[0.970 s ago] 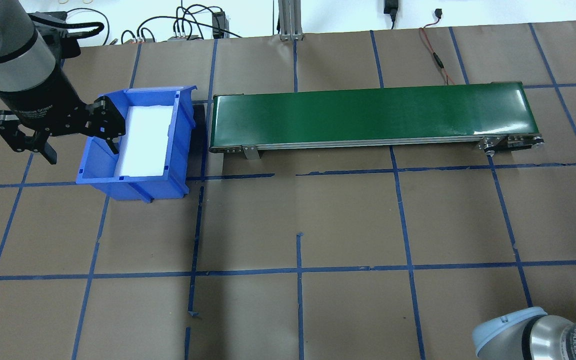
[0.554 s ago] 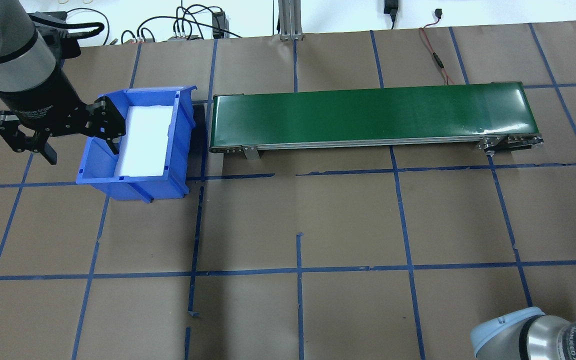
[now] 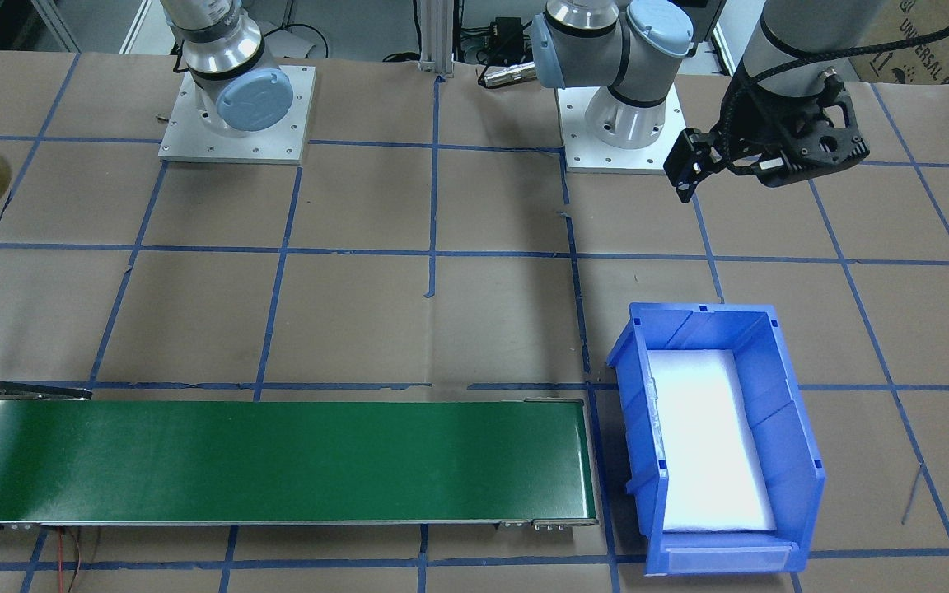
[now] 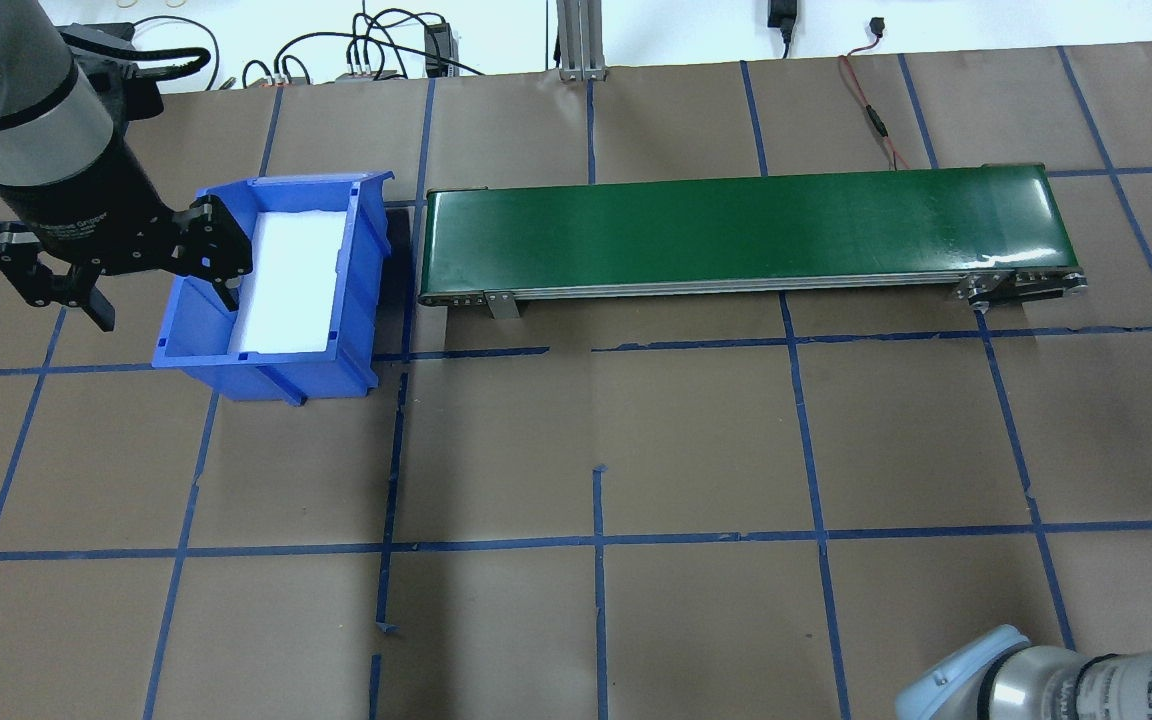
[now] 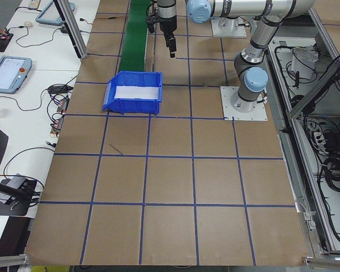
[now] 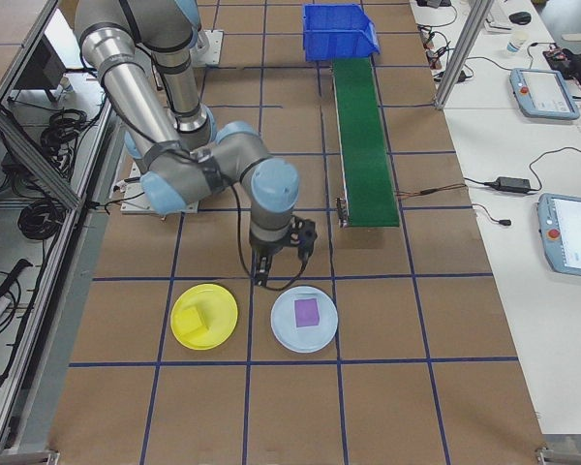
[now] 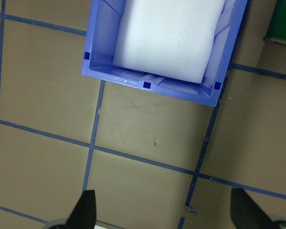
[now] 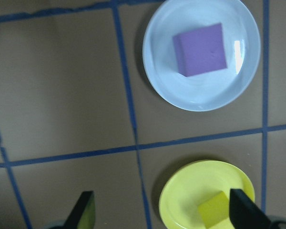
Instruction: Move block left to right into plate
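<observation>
At the left edge of the overhead view, the grey and silver left arm (image 4: 31, 120) is reaching down and forward, its black two-finger left gripper (image 4: 161, 305) hanging beside the near left corner of the blue rectangular plastic bin (image 4: 361, 290). White lettering on the gripper body is ending in the word "Gripper"; the rest is too small to read. The fingers (image 4: 96, 308) are standing wide apart, holding nothing and touching nothing, with one finger overlapping the bin's rim in this view. A white foam pad (image 4: 291, 280) is lining the bin floor.

Right of the bin, a long green conveyor belt (image 4: 746, 228) is lying along the brown paper-covered table (image 4: 696, 450), which is crossed by blue tape lines (image 4: 596, 540).

In the exterior right view, the right arm (image 6: 165, 136) is bending at its elbow and pointing the right gripper (image 6: 266, 281) downward just above two plates at lower centre. Its wrist camera is showing the fingertips (image 8: 86, 210) spread open and empty. The small round yellow plastic plate (image 6: 204, 316) is holding a yellow block (image 6: 195, 319), and the pale blue round plate (image 6: 304, 318) just beside it is holding a purple block (image 6: 307, 311).
</observation>
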`<state>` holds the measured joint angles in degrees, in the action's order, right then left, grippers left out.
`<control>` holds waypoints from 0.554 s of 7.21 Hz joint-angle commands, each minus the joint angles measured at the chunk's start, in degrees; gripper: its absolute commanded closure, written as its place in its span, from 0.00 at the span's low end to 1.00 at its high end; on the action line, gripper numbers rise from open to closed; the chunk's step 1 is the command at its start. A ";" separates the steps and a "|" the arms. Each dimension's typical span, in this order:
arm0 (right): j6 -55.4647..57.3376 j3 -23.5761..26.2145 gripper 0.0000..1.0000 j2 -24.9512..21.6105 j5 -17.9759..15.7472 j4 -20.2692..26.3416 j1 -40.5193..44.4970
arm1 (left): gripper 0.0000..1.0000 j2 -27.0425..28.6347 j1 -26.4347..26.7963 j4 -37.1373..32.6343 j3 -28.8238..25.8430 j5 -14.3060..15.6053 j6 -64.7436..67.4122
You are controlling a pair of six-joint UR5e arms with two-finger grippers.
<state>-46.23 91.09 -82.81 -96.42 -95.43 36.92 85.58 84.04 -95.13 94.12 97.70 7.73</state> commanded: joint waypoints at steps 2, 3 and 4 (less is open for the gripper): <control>27.59 -2.50 0.00 -6.82 2.54 10.25 25.67 | 0.00 0.02 -0.02 0.03 0.01 0.04 0.00; 37.43 -2.58 0.00 -8.14 3.24 10.96 33.93 | 0.00 -0.07 -0.02 -0.05 0.01 0.13 0.00; 43.45 -2.50 0.00 -9.29 3.34 10.97 40.27 | 0.00 0.02 0.07 0.03 0.01 0.04 0.00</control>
<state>-12.46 88.60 -90.39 -93.51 -85.10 67.97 85.58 84.05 -95.14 94.13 97.76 7.73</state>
